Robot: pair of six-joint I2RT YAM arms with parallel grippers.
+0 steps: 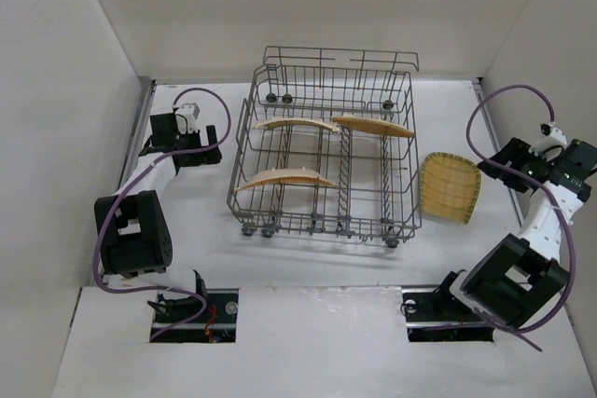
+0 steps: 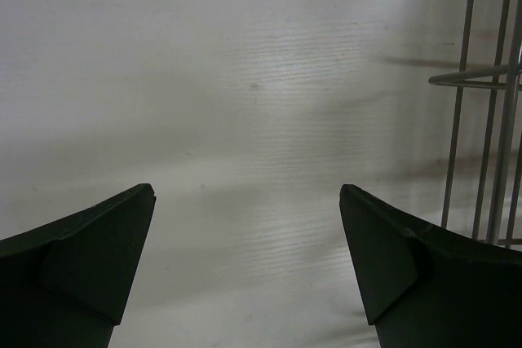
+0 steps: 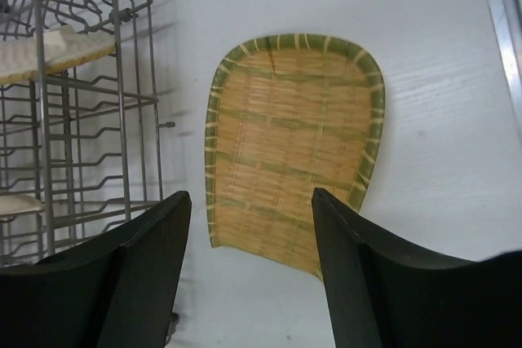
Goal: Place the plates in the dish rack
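One big dish rack (image 1: 340,50) with what looks like three plates (image 1: 297,124) standing edge-on inside, fourth plate (image 1: 451,188) flat on the table (image 1: 196,221) just right of it, right gripper (image 3: 250,197) open-jawed near that one, left gripper (image 2: 245,189) gaping, empty.

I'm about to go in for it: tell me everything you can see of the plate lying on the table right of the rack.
The plate is a shallow rounded square with a woven, ribbed look. It is yellow-orange with faint greenish bands, and its green rim is crossed by pale stripes. It lies flat, face up, on the white table, right of the dish rack with a gap between them. Nothing rests on it. The right gripper hangs over one edge, fingers apart, not gripping it.
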